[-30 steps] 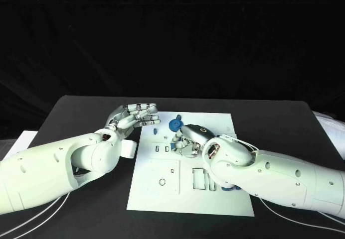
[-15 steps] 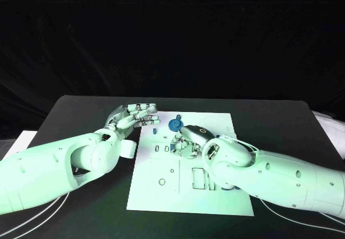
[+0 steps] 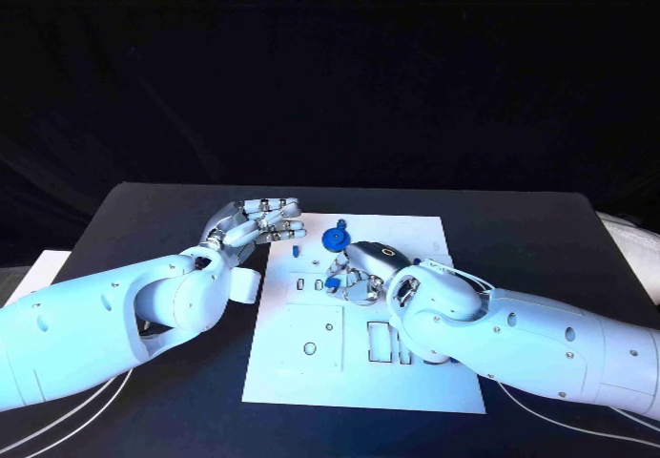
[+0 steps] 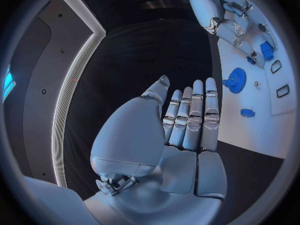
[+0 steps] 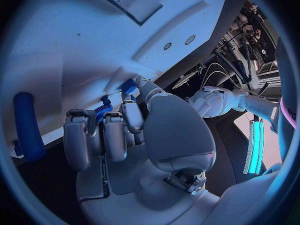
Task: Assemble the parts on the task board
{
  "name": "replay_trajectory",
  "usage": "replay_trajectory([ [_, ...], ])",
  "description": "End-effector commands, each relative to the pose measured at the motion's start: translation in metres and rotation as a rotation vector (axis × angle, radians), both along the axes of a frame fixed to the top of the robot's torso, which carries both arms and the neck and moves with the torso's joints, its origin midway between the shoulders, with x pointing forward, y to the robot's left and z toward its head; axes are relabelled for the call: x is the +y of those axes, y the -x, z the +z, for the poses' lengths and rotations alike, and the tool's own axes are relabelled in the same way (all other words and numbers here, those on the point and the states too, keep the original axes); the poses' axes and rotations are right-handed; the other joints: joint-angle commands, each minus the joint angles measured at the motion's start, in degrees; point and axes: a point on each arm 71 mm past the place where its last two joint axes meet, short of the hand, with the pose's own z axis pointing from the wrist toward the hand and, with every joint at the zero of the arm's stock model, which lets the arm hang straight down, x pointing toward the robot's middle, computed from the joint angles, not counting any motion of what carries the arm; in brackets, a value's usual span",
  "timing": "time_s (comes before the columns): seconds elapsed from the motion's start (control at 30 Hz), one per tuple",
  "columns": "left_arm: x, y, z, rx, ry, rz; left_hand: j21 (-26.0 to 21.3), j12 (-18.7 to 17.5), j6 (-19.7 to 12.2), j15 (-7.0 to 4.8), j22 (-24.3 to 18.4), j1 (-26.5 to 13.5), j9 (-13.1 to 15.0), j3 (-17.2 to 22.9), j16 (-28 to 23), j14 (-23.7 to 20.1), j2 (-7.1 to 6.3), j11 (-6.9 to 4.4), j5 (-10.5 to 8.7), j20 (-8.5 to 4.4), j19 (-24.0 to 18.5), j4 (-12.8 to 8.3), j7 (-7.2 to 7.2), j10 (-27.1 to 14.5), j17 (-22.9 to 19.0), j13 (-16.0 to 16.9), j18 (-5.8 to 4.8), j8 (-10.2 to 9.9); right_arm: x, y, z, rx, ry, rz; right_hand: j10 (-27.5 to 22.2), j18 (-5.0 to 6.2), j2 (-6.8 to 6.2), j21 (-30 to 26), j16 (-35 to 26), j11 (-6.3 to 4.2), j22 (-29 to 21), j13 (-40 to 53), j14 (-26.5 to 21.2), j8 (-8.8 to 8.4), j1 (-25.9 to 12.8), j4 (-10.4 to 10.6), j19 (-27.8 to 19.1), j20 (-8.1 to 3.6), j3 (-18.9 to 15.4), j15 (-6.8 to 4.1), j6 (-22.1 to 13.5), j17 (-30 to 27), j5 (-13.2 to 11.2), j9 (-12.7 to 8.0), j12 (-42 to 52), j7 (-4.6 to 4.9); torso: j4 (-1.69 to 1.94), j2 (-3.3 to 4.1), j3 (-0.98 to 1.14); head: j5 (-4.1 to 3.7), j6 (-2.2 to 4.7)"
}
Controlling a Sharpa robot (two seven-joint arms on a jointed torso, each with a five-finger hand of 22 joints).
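Right hand (image 3: 360, 274) pinches a small blue part (image 5: 129, 86) over the board's (image 3: 413, 382) middle slots, left hand (image 3: 258, 222) idle, fingers straight and empty; best seat it squarely, lowering slowly.

The right hand (image 3: 355, 277) hangs low over the middle of the task board (image 3: 413, 234), blocking the slots beneath it. The blue gear (image 3: 336, 238) stands just beyond, beside a small blue peg (image 3: 296, 251). The left hand (image 3: 255, 222) hovers flat at the board's far left corner. The board's near half looks unobstructed, though its right edge is hidden by the right arm (image 3: 523, 334).
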Motion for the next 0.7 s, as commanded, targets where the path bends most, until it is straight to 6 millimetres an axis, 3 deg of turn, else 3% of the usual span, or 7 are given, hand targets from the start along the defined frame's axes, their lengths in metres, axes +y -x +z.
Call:
replay_trajectory([
  [0.03,-0.0023,0.0007,0.0012,-0.005,0.014,-0.02,-0.2,-0.1,-0.3,0.26,-0.1,0.0,-0.1,0.0,-0.3,0.2,0.41,0.08,-0.33,0.02,0.2,-0.4,-0.1,-0.4,0.1,-0.1,0.6,-0.2,0.0002,0.0012,-0.0024,0.008,0.009,0.004,-0.5,0.21,-0.84,-0.4,-0.3,-0.03,4.2,1.0,4.4,-0.17,0.0,0.0,0.9,0.55,-0.6,0.6,-0.6,8.0,-0.3,-0.1,-0.4,0.1,0.01,0.03,0.02,-0.04,-0.08],
  [0.3,-0.0022,0.0005,0.0011,-0.004,0.015,-0.022,-0.2,-0.1,-0.3,0.26,-0.1,0.0,-0.1,0.0,-0.3,0.2,0.41,0.08,-0.33,0.02,0.2,-0.4,-0.1,-0.4,0.1,-0.1,0.6,-0.2,0.0007,0.0023,-0.0001,-0.007,-0.016,0.0,-0.5,0.21,-1.4,-0.5,-0.3,0.06,4.2,0.9,4.4,-0.02,-0.7,0.5,0.9,0.69,-1.5,0.72,-1.0,8.0,-0.4,-0.1,-0.4,0.14,0.0,0.01,0.0,-0.08,-0.13],
  [0.7,-0.0022,0.0001,0.0007,-0.002,0.014,-0.023,-0.3,-0.1,-0.4,0.27,-0.1,0.1,-0.1,0.0,-0.3,0.2,0.49,0.1,-0.32,0.03,0.3,-0.6,-0.08,-0.5,0.1,-0.1,0.61,-0.3,-0.0008,0.0037,0.0039,-0.039,-0.056,-0.012,-0.1,0.16,-1.2,-0.3,-0.2,-0.08,4.4,1.2,4.5,0.31,-0.7,0.6,1.0,0.69,-1.7,0.65,-0.4,8.3,-0.4,0.1,0.2,-0.03,-0.04,0.02,0.04,-0.18,-0.07],
])
